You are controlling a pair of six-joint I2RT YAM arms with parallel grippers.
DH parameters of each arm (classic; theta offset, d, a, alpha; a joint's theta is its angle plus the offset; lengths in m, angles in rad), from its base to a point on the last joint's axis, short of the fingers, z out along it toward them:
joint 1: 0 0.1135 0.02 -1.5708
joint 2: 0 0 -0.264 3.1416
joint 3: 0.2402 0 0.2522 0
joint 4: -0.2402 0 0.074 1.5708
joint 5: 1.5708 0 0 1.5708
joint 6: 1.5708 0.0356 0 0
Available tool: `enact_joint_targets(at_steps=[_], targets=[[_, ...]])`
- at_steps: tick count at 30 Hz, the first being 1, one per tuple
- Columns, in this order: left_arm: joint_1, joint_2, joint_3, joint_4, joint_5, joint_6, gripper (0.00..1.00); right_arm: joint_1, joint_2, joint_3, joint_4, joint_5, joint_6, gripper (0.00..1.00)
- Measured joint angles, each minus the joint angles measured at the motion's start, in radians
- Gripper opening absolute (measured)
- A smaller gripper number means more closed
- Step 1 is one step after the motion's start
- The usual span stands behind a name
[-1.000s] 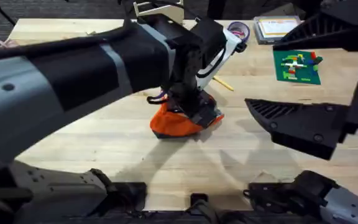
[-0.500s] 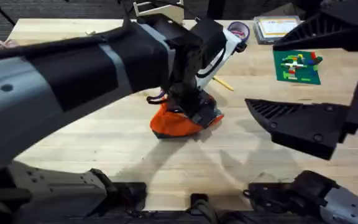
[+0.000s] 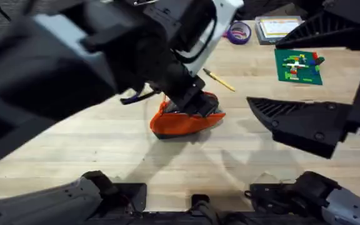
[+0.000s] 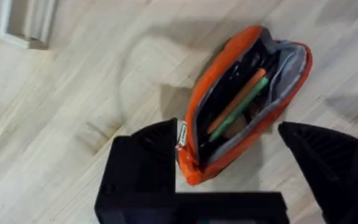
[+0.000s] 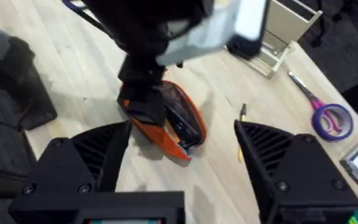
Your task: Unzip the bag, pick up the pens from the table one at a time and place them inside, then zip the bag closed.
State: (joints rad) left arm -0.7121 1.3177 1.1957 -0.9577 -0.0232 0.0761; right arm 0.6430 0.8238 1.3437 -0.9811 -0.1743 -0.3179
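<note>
The orange bag lies unzipped on the table, and its open mouth shows an orange and a green stick-shaped item beside something dark. My left gripper hangs open just above the bag with nothing between its fingers; it shows under the big dark left arm. A thin yellow pen with a dark tip lies on the wood behind and to the right of the bag. My right gripper is open and raised at the right, apart from the bag.
Purple-handled scissors lie at the back right, beside a booklet. A green baseplate with small bricks sits at the right. A white rack stands at the far edge. The left arm hides the table's left half.
My left arm has risen toward the camera, with its gripper still over the bag. Bag, yellow pen and right arm have not moved.
</note>
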Motion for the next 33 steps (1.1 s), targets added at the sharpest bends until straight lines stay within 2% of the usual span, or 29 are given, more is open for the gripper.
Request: enact_joint_targets(at_steps=[5, 7, 11, 16, 25, 28, 33], targets=[[0.047, -0.084, 0.0, -0.008, -0.001, 0.007, 0.993, 0.0, -0.006, 0.0, 0.019, 0.05, 0.002, 0.996], [0.071, -0.169, 0.0, -0.022, -0.005, 0.047, 0.993, -0.006, 0.0, 0.0, 0.029, 0.094, 0.015, 0.993], [0.073, -0.254, 0.0, -0.046, -0.006, 0.105, 0.994, -0.057, 0.049, 0.002, 0.038, 0.11, 0.049, 0.993], [0.073, -0.346, 0.0, -0.083, -0.008, 0.16, 0.993, -0.163, 0.174, 0.003, 0.04, 0.1, 0.086, 0.993], [0.074, -0.497, 0.0, -0.147, -0.007, 0.205, 0.993, -0.394, 0.372, 0.003, 0.051, -0.015, 0.11, 0.995], [0.073, -0.531, 0.0, -0.186, -0.007, 0.228, 0.993, -0.438, 0.419, 0.003, 0.059, -0.029, 0.106, 0.995], [0.074, -0.547, 0.0, -0.229, 0.001, 0.287, 0.993, -0.451, 0.487, 0.003, 0.061, -0.038, 0.026, 0.995]])
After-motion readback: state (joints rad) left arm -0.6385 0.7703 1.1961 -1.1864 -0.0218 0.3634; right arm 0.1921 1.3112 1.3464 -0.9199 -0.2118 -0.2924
